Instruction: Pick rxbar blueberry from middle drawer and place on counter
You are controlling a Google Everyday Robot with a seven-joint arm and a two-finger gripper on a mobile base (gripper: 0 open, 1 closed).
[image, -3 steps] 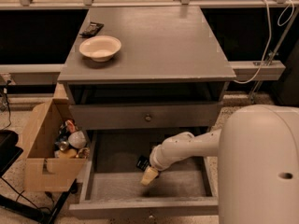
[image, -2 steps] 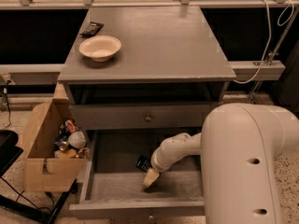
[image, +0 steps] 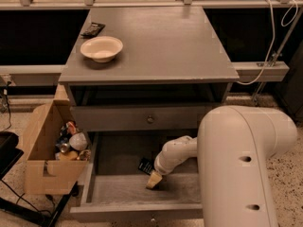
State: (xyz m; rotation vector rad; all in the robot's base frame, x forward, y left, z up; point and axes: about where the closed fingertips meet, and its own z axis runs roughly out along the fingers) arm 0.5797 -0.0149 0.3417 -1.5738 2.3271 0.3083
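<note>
rxbar blueberry lies in the middle drawer, just beside the tool

No legible text anywhere.

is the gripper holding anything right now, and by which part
Nothing visibly: the gripper is low in the middle drawer, just beside the rxbar blueberry, which lies on the drawer floor.

The bulky white arm housing is shown shifted further left across the lower right of the view, so that more of the open drawer's right side is covered. The gripper is displaced only slightly, low over the drawer floor beside the dark snack bar.
</note>
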